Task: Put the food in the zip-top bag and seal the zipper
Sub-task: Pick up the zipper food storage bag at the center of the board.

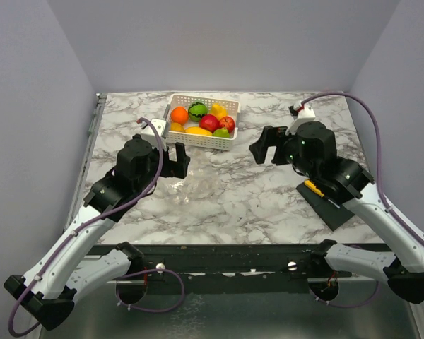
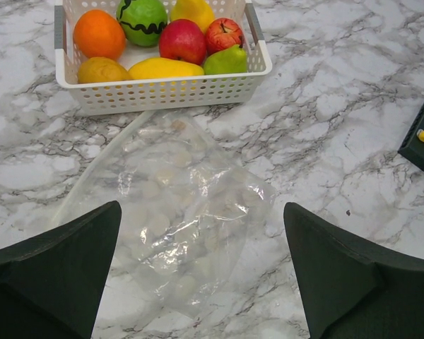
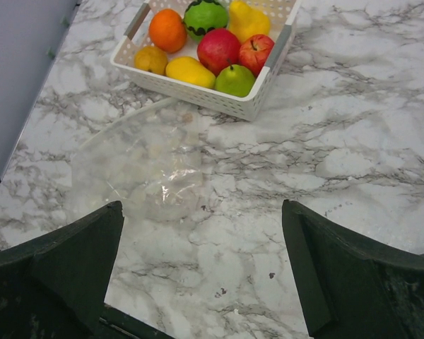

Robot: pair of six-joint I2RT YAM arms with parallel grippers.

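Hovering the left tool over the flat zip-top bag (image 2: 184,219); no food (image 2: 162,42) bagged yet.
Left tool (image 2: 201,212) and right tool (image 3: 201,208) gape wide, holding nothing. Bag lies mid-frame on the tabletop (image 2: 353,106), just below the white basket (image 2: 162,92) that holds the food at top of frame. The pale band on the bag's left edge is probably the zipper (image 2: 99,161). Suggested: pinch one lip only there and lift the mouth open before fetching fruit.

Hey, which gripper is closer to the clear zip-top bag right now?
Left. The left gripper is open over the zip-top bag; the right gripper, also open, is off to the bag's right, clearly farther away.
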